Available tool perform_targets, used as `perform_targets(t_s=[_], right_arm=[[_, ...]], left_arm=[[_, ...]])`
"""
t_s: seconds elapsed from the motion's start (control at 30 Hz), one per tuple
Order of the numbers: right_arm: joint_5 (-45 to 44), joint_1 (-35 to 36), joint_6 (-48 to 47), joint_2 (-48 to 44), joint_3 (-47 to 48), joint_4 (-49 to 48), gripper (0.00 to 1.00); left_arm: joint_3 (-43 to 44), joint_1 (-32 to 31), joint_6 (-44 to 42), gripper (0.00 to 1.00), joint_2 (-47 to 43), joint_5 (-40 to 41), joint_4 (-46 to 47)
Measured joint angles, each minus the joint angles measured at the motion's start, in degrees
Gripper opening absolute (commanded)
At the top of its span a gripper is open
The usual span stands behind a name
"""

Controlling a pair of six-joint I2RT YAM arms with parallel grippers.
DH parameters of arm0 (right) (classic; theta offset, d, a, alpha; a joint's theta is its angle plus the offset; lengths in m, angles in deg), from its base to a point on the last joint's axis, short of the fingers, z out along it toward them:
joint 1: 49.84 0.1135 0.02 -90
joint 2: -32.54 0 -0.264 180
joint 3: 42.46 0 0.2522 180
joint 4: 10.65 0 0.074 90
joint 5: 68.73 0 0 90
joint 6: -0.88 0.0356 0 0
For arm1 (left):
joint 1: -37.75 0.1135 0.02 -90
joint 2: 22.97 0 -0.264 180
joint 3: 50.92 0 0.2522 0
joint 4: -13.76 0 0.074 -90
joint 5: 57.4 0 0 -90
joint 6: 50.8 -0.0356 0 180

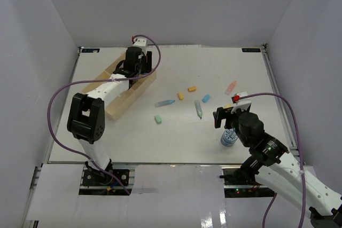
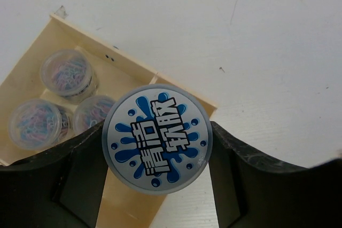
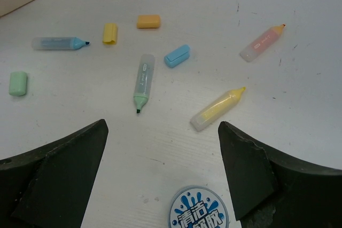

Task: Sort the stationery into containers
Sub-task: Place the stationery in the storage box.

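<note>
The flat white table point(image 1: 176, 137) is carrying everything. The shallow tray point(image 1: 118, 105) of pale, smooth wood is lying on it, split by thin walls into compartments.

The left gripper point(image 2: 157, 156) is hanging over the tray. Its dark fingers point(image 2: 80, 174) are pressing on both sides of a patterned roll point(image 2: 157, 137), a round disc with a glossy blue-splash face and white lettering. I cannot tell which compartment is lying under it.

Well to the right of the tray, the right gripper point(image 1: 224, 117) is holding its fingers spread wide and is gripping nothing. The other patterned roll point(image 3: 200, 211) is sitting on the table below them, unclamped.

Three clear round tubs of colourful paper clips are sitting close together inside one small compartment of the tray.

Between the tray and the right gripper, four frosted sticks with pointed tips are lying loose on the table:
- a blue stick point(image 3: 56, 42)
- a green stick point(image 3: 142, 81)
- a yellow stick point(image 3: 216, 109)
- a pink stick point(image 3: 260, 42), which is farthest from the tray

Four stubby rounded caps are lying scattered among them:
- a yellow cap point(image 3: 110, 33)
- an orange cap point(image 3: 148, 21)
- a blue cap point(image 3: 177, 56)
- a green cap point(image 3: 17, 84)
</note>
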Motion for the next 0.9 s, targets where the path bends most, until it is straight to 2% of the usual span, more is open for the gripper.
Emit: perform_targets(t_s=[0.23,0.4,0.9], right_arm=[[0.2,0.0,0.0,0.0,0.0,0.0,0.90],[0.2,0.0,0.0,0.0,0.0,0.0,0.90],[0.2,0.0,0.1,0.1,0.0,0.0,0.90]], left_arm=[[0.2,1.0,-0.4,0.55,2.5,-0.3,4.0],[0.5,1.4,-0.5,0.55,5.1,-1.1,4.8],[1.2,1.5,0.8,0.55,5.7,-3.5,4.7]])
